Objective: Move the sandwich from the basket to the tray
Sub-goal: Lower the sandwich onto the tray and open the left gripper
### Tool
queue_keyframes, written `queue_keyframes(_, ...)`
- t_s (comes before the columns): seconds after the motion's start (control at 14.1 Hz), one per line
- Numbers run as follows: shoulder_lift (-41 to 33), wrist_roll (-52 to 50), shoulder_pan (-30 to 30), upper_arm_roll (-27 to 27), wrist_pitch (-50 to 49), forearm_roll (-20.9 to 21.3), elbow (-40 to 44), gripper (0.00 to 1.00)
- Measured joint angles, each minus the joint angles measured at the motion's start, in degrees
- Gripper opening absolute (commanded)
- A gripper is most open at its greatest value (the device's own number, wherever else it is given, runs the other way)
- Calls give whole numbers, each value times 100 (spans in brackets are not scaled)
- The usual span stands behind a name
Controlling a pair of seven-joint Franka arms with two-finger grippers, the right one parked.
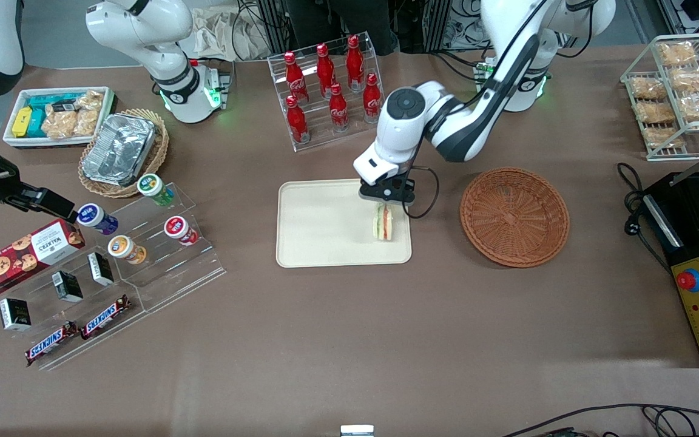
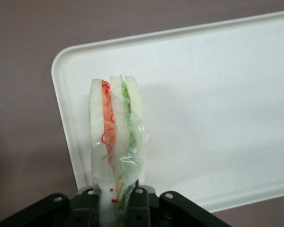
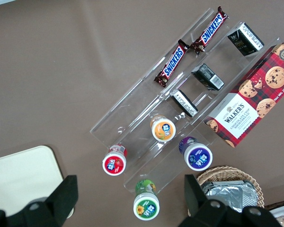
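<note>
The sandwich (image 1: 383, 222), a wrapped wedge of pale bread with red, orange and green layers, is over the cream-beige tray (image 1: 319, 224), near the tray's edge toward the basket. My left gripper (image 1: 386, 200) is shut on the sandwich's upper end. In the left wrist view the sandwich (image 2: 114, 135) stands between the black fingers (image 2: 141, 203) with the tray (image 2: 208, 109) under it; whether it touches the tray I cannot tell. The reddish-brown wicker basket (image 1: 514, 216) is empty, beside the tray toward the working arm's end.
A clear rack of red cola bottles (image 1: 330, 85) stands farther from the front camera than the tray. A clear stand with small cups and snack bars (image 1: 125, 243) and a tan basket with a foil container (image 1: 122, 149) lie toward the parked arm's end. A black appliance (image 1: 698, 255) sits at the working arm's end.
</note>
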Motion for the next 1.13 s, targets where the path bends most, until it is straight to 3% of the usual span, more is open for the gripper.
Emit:
queue_keyframes(0.43, 421, -379, -12, 42, 299, 352, 1, 0)
queue_keyframes(0.5, 420, -428, -12, 43, 303, 365, 3, 45)
queue_keyframes(0.57, 421, -450, -14, 52, 303, 367, 6, 99)
queue_keyframes(0.92, 408, -533, -11, 143, 302, 368, 77, 100)
queue_keyframes(1.13, 7, -659, 58, 190, -77, 368, 276, 100)
